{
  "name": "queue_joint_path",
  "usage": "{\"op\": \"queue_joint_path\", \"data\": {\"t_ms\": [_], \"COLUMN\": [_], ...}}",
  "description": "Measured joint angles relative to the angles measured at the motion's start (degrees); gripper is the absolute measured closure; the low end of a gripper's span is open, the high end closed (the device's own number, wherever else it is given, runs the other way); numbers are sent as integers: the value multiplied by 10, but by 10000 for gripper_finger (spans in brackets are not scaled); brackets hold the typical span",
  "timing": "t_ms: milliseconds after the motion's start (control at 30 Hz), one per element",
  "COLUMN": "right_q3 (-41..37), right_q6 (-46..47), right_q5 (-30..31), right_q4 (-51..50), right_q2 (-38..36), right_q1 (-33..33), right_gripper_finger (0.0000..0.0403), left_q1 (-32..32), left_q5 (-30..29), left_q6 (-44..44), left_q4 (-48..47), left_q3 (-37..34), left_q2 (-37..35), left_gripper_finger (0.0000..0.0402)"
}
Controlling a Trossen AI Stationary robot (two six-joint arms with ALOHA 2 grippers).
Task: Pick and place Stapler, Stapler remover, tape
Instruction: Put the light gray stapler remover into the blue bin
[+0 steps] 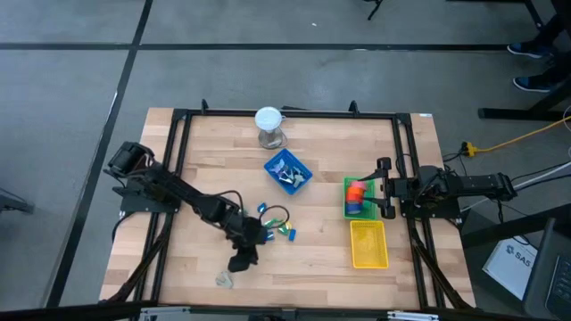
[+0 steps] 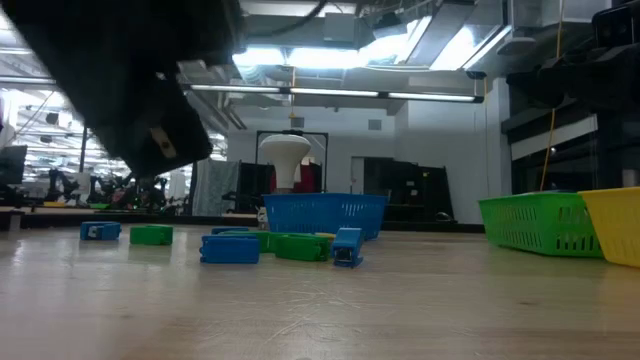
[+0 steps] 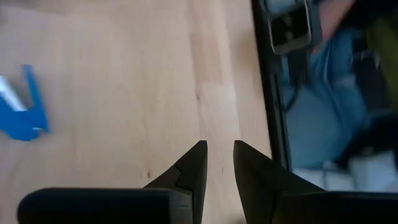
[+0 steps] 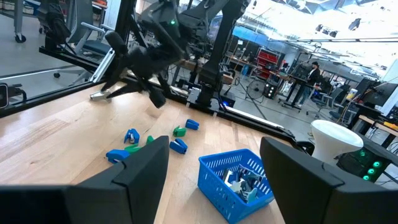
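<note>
My left gripper [image 1: 239,263] hangs slanted down over bare wood near the table's front edge. Its fingers [image 3: 219,149] stand a little apart with nothing between them. A grey stapler remover [image 1: 223,280] lies on the table just beside it, toward the near edge. Small blue, green and yellow staplers [image 1: 277,223] lie scattered mid-table, and one blue stapler [image 3: 22,118] shows in the left wrist view. Orange and red tape pieces [image 1: 357,192] lie in the green basket [image 1: 346,212]. My right gripper [image 1: 384,187] waits open and level at the table's right side, beside that basket.
A blue basket [image 1: 287,171] holding grey metal claws stands mid-table, with a white round-topped object [image 1: 268,125] behind it. A yellow basket [image 1: 368,243] sits in front of the green one. A black frame rail [image 1: 178,178] runs around the table.
</note>
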Motion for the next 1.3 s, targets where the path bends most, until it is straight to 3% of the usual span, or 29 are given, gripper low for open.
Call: {"op": "queue_joint_path", "data": {"t_ms": [233, 433, 600, 933, 1300], "right_q3": [0, 0, 0, 0, 0], "right_q6": [0, 0, 0, 0, 0], "right_q5": [0, 0, 0, 0, 0], "right_q4": [0, 0, 0, 0, 0], "right_q2": [0, 0, 0, 0, 0], "right_q1": [0, 0, 0, 0, 0], "right_gripper_finger": [143, 144, 144, 144, 144], "left_q1": [-51, -87, -108, -155, -172], "left_q5": [-16, -81, -133, -100, -106], "left_q6": [111, 164, 151, 71, 97], "left_q4": [-54, -53, -50, -85, -103], "left_q3": [0, 0, 0, 0, 0], "left_q2": [0, 0, 0, 0, 0], "left_gripper_finger": [336, 336, 334, 332, 334]}}
